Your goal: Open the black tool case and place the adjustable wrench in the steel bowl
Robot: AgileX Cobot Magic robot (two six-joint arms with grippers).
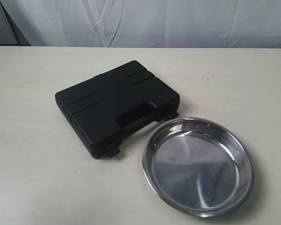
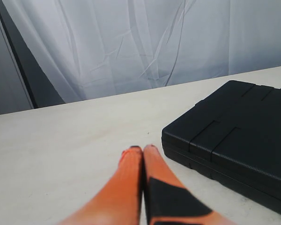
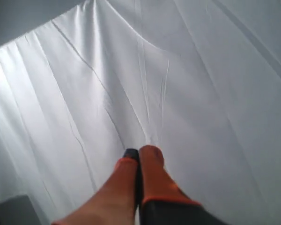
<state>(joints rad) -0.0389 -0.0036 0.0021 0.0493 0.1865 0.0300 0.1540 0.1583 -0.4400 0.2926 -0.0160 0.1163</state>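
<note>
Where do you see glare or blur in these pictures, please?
Exterior view: the steel bowl gives bright glare along its rim and a dark reflection inside; the black tool case is matte. Left wrist view: the left fingers are blurred near the lens. Right wrist view: the right fingers look soft against the bright curtain.

The black tool case (image 1: pixel 117 105) lies shut, its inside hidden; in the left wrist view the picture's edges cut off part of it. The left fingers (image 2: pixel 129 180) and right fingers (image 3: pixel 152 176) blur toward the camera, their bases cut off at the edge
</note>
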